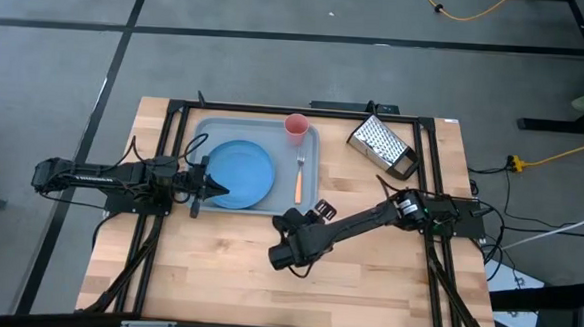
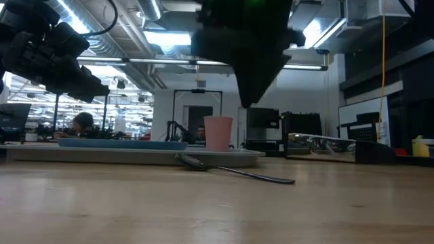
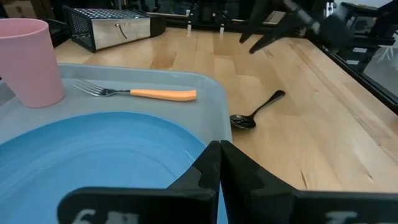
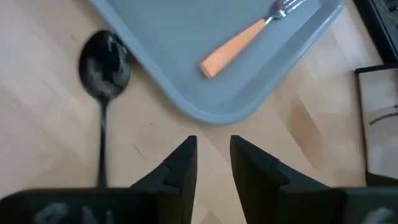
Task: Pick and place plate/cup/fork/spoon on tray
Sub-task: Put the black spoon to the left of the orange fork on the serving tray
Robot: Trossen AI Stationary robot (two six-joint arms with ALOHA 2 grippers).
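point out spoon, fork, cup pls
spoon [image 3: 243, 121], left wrist view: on the oval bowl, on the table just off the tray's corner.
fork [image 3: 163, 94], left wrist view: on the orange handle, lying in the tray.
cup [image 1: 296, 128], high view: on the rim opening, at the tray's far edge.

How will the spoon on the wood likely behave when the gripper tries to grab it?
The spoon looks like thin dark metal, so probably stiff and light. Lying flat on the table beside the tray, it may slide or pivot. Its glossy bowl suggests it could slip from the right gripper.
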